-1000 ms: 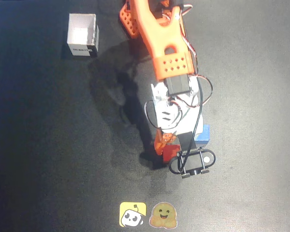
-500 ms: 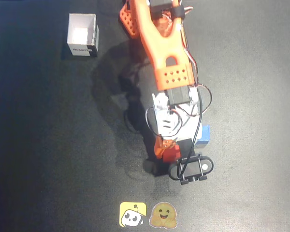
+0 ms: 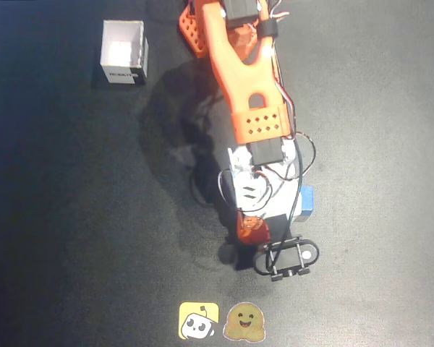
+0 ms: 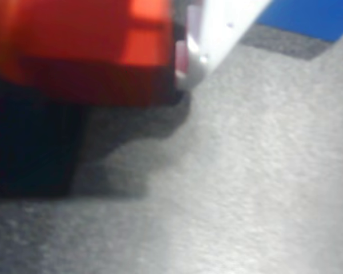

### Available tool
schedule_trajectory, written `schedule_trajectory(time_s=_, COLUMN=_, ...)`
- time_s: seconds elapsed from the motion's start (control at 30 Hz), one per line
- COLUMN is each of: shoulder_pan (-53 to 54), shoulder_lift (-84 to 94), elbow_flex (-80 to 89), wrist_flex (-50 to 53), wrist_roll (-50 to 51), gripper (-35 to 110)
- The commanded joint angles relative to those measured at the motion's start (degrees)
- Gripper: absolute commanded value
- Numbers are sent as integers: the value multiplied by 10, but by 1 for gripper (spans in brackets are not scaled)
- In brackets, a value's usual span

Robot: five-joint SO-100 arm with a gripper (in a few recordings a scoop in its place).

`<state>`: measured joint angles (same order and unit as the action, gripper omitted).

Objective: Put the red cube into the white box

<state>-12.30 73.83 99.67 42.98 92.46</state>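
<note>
— Where's the small matte red cube (image 3: 253,230)?

— Clamped in my two-finger gripper (image 3: 252,233), the blue cube (image 3: 305,202) just beside.

— And the open-topped white box (image 3: 124,52)?

— Well apart, toward the overhead view's upper left.

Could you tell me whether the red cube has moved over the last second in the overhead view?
Barely, if at all. The red cube sits at nearly the same distance from the stickers, while the gripper has slid a little further over it toward them.
</note>
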Motion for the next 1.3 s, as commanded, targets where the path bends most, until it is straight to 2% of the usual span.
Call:
schedule_trajectory(time_s=0.0, shoulder_pan=10, shoulder_lift=4, elbow_flex=0, wrist_flex=0, wrist_roll=-1, gripper=2)
schedule_trajectory(time_s=0.2, shoulder_pan=11, shoulder_lift=9, elbow_flex=-1, wrist_flex=7, wrist_roll=-4, gripper=0)
schedule_trajectory(time_s=0.43, shoulder_pan=20, shoulder_lift=79, elbow_flex=-62, wrist_flex=147, wrist_roll=-13, gripper=0)
schedule_trajectory(time_s=0.6, shoulder_pan=48, shoulder_lift=127, elbow_flex=-68, wrist_flex=182, wrist_roll=-50, gripper=0)
schedule_trajectory(time_s=1.27, shoulder_pan=273, shoulder_lift=320, elbow_flex=-11, wrist_flex=278, wrist_roll=-227, gripper=0)
